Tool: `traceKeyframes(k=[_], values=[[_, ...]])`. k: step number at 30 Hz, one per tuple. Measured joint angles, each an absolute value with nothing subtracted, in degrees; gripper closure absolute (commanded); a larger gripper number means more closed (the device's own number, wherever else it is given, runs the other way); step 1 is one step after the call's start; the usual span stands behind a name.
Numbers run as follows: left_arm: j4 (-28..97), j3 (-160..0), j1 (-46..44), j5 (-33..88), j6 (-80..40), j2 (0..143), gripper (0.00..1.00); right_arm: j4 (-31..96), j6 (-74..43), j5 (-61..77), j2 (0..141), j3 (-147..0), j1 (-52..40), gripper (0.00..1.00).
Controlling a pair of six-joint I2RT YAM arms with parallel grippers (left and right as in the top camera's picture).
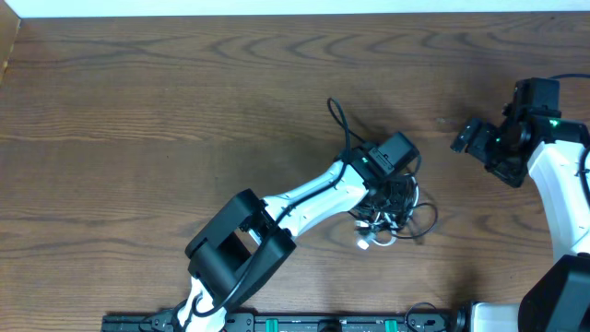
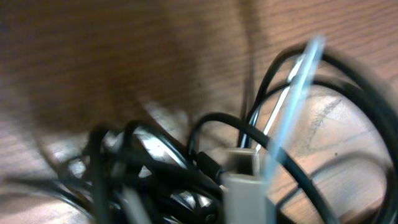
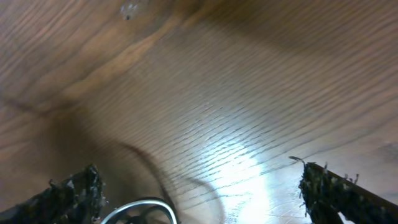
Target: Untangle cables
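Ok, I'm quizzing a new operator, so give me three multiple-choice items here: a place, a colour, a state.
1. Where is the cable tangle? A at the left arm's tip; B under the right arm; C at the table's left edge.
2. The plug poking from its near side is: A red; B white; C yellow.
3. The right gripper is: A shut on a cable; B shut, empty; C open, empty.
Key: 1A, the arm ends in it; 2B, it shows white; 3C, fingers wide apart, gripping nothing.

1 black cable (image 1: 339,115), 1 white cable (image 1: 365,243)
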State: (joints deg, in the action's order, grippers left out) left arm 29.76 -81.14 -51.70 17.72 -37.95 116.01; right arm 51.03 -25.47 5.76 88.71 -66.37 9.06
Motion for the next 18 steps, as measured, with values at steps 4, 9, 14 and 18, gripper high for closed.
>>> traceKeyframes(k=[4, 9, 14, 18], values=[[30.87, -81.14, -49.12, 17.67, -38.13, 115.98, 0.92, 51.11, -24.91, 6.59, 88.71, -66.37, 7.14, 0.08], [33.69, -81.14, -43.11, 17.72, -38.17, 115.98, 0.92, 51.05, -21.93, 9.37, 88.71, -66.37, 3.9, 0.11], [34.33, -81.14, -35.83, 21.3, -37.23, 115.98, 0.92, 50.98, -16.86, 15.11, 88.71, -66.37, -0.01, 0.2], [33.89, -81.14, -29.74, 27.88, -35.77, 115.98, 0.92, 50.94, -11.79, 20.91, 88.71, -66.37, -3.73, 0.26]])
